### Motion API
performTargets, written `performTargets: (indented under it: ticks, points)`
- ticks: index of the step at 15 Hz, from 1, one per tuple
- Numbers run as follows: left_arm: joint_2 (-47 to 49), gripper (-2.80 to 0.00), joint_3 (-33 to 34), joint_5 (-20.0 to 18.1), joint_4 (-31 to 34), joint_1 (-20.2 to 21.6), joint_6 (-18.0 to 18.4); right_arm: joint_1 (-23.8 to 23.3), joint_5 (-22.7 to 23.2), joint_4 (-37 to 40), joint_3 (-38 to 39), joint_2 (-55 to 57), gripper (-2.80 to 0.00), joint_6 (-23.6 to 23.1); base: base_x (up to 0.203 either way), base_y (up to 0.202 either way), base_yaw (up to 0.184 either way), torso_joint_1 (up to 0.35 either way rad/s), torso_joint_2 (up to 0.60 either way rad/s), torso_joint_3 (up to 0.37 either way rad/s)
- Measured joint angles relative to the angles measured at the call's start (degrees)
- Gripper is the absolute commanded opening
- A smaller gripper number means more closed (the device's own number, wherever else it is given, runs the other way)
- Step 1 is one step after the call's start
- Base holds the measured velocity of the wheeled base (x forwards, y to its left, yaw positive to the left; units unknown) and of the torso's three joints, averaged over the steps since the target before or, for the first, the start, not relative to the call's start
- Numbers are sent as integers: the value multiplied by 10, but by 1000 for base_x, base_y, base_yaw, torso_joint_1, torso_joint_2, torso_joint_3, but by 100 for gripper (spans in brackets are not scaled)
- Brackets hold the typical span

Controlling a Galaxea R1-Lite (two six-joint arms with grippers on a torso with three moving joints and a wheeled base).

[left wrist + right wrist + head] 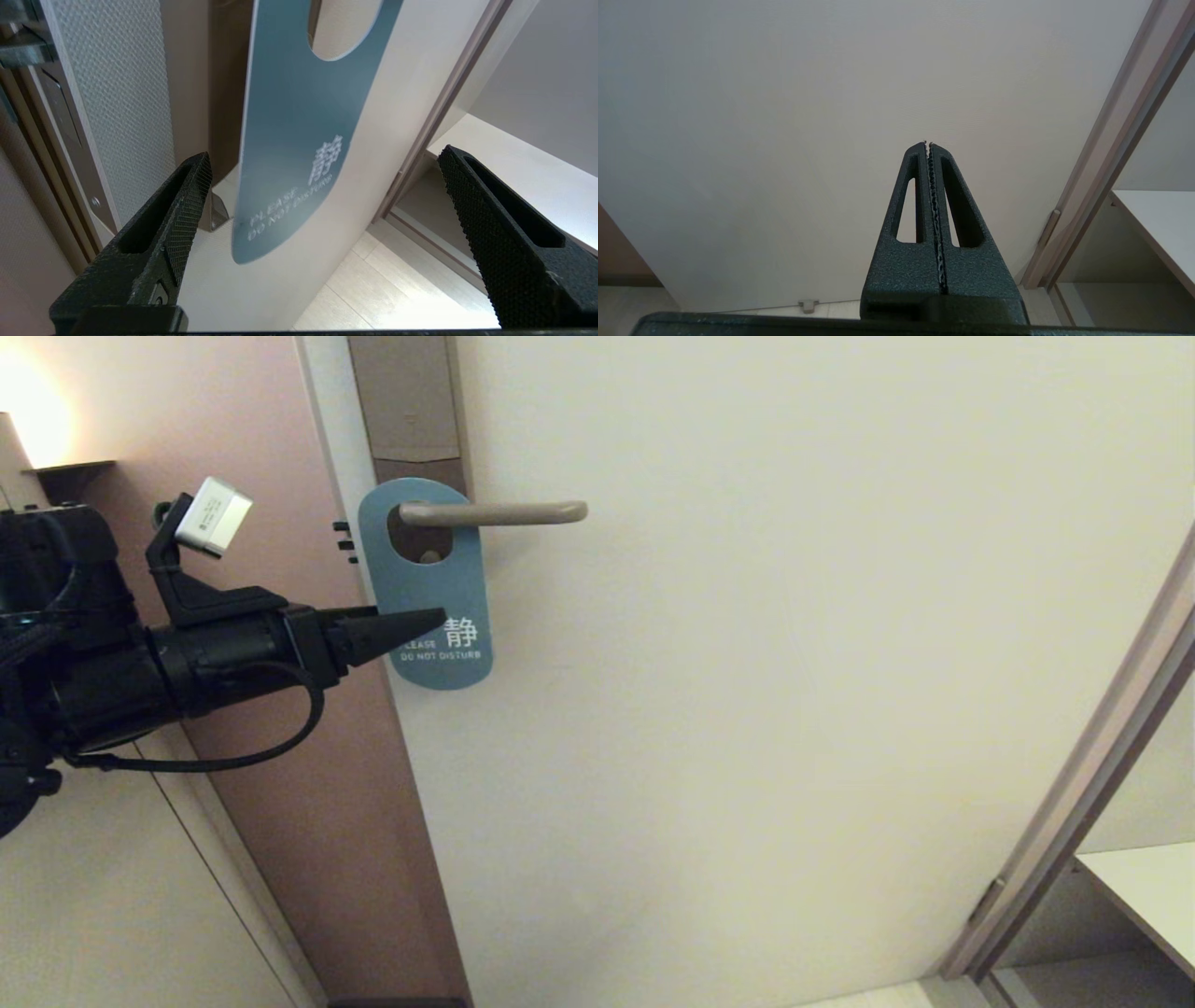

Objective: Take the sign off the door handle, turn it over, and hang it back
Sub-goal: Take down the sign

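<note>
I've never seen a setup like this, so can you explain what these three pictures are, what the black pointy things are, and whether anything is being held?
It is a two-armed robot facing a door. One picture comes from a camera on its head, the other two from cameras on its wrists. The black wedges are its jaws. The left gripper reaches toward the sign, a blue "do not disturb" hanger on the door handle; its jaws stand wide open either side of the sign's lower end, holding nothing. The right gripper is shut, empty, pointing at the bare door.
</note>
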Motion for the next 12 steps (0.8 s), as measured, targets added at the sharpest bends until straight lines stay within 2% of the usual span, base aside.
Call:
performTargets:
  ticks: [12]
  points:
    - [1, 0, 5, 4, -3, 7, 2, 0, 0, 0, 0, 0, -280, 0, 0, 0, 0, 0, 0, 0]
